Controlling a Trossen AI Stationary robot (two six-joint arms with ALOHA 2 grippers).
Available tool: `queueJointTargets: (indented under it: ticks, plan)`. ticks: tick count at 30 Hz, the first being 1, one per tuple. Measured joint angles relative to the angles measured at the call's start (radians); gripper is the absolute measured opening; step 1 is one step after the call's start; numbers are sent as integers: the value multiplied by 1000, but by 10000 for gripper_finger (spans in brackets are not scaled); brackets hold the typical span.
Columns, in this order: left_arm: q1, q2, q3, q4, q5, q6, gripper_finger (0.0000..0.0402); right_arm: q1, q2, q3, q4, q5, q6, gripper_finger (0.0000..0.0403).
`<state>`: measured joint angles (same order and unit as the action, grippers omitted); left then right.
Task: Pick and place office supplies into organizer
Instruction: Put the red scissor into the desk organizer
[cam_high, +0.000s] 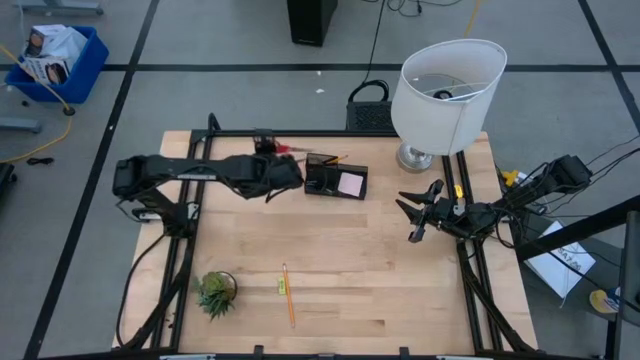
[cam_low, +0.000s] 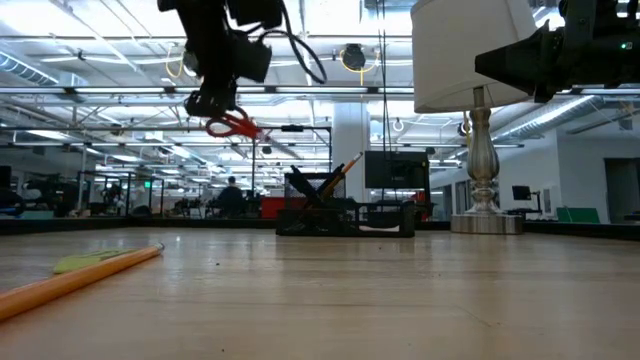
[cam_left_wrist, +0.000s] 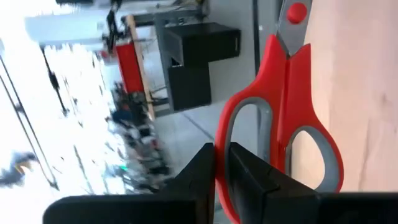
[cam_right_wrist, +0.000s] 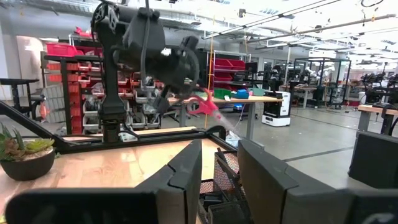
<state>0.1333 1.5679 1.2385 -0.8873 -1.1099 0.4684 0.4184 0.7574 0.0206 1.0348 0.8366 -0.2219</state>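
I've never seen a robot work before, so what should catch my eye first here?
The left claw holds red scissors in the air beside the black organizer at the table's back. A big white lamp stands at the back right, near the waiting right claw.

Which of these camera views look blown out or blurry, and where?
Left wrist view: background washed out white, the scissors sharp and very close. Low view: the near pencil blurred, ceiling lights glaring. High view: even light, with only soft shadows on the table.
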Motion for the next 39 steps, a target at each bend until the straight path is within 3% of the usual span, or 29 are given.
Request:
queueJointTargets:
  ticks: [7, 13, 21, 25, 32, 39]
  plan:
    - [-27, 52, 0, 45, -104, 222, 42, 0, 0, 0, 0, 0, 0, 100]
    - [-28, 46, 0, 192, -152, 468, 42, 0, 0, 0, 0, 0, 0, 100]
    - [-49, 45, 0, 400, -67, 740, 42, 0, 0, 0, 0, 0, 0, 100]
    - [-52, 47, 0, 428, -49, 860, 42, 0, 0, 0, 0, 0, 0, 100]
    - [-49, 47, 0, 496, 15, 966, 42, 0, 0, 0, 0, 0, 0, 100]
    - [-49, 83, 0, 575, 34, 948, 42, 0, 0, 0, 0, 0, 0, 100]
